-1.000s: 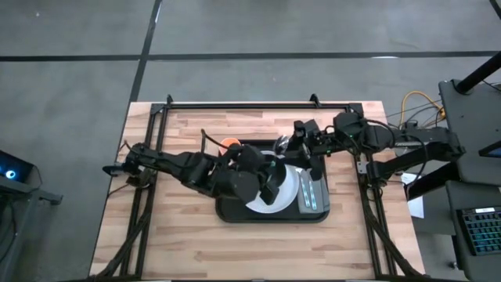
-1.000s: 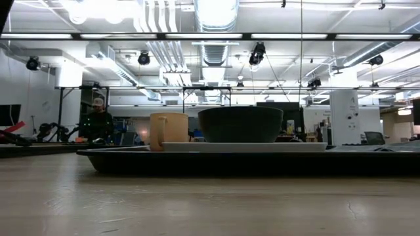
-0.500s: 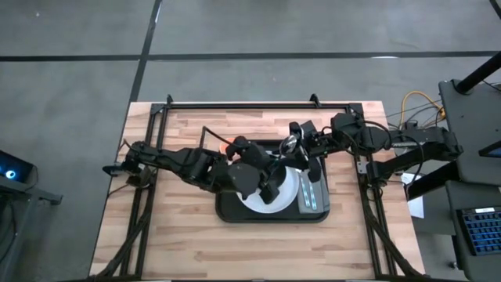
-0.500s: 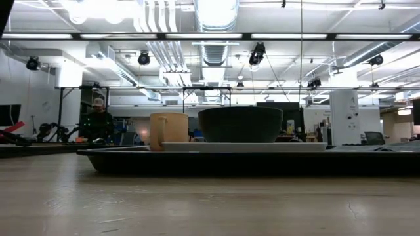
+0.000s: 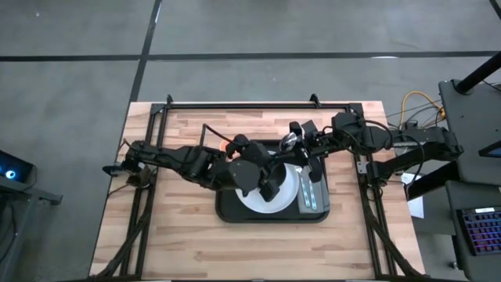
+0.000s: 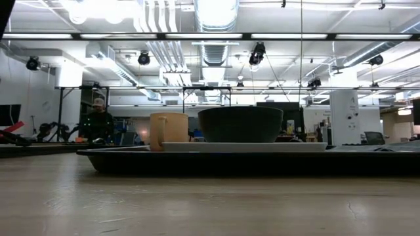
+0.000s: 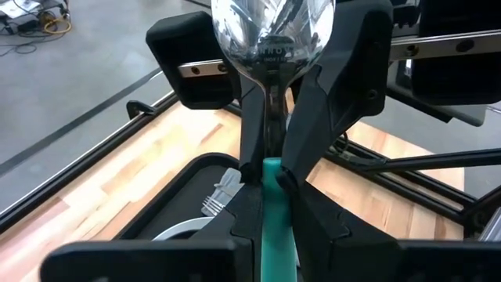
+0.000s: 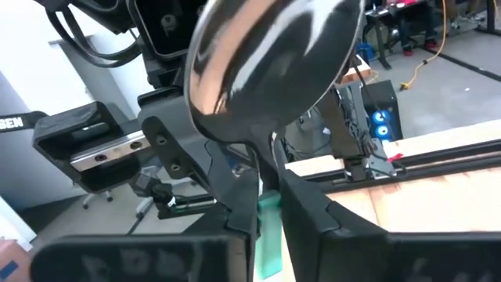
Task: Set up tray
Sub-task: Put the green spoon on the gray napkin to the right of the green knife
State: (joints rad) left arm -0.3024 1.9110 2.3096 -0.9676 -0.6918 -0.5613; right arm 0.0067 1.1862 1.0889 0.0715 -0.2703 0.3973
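A spoon with a shiny bowl [image 5: 290,141] and a teal handle [image 7: 272,211] hangs above the black tray [image 5: 232,211], between my two grippers. They face each other over the tray's far part. My left gripper [image 5: 275,162] is shut on the handle and my right gripper [image 5: 297,146] on the metal neck. On the tray a black bowl [image 6: 241,124] stands on a white plate [image 5: 274,202], with a tan cup [image 6: 168,131] beside it. My left arm hides the bowl in the high view. My left gripper pinches the spoon's teal handle [image 7: 272,182] between its two fingers. The fingers come from the table's left and lie along the handle, and the spoon reaches on past their tips, clear of the tray. My right gripper pinches the spoon's metal neck [image 8: 263,157] between its two fingers [image 7: 309,110], just below the bowl. It comes from the table's right, along the spoon, and the bowl [image 8: 266,70] lies back toward its wrist.
Metal cutlery [image 5: 309,192] lies along the tray's right side. An orange thing [image 5: 228,143] shows by the tray's far left corner. Bare wooden table [image 5: 180,243] lies around the tray. Black frame rails [image 5: 235,106] run along the table's far edge and sides.
My left gripper has carried the spoon up and toward the table's far edge, to my right gripper. My right gripper has shifted slightly toward the table's left and shut on the spoon's neck.
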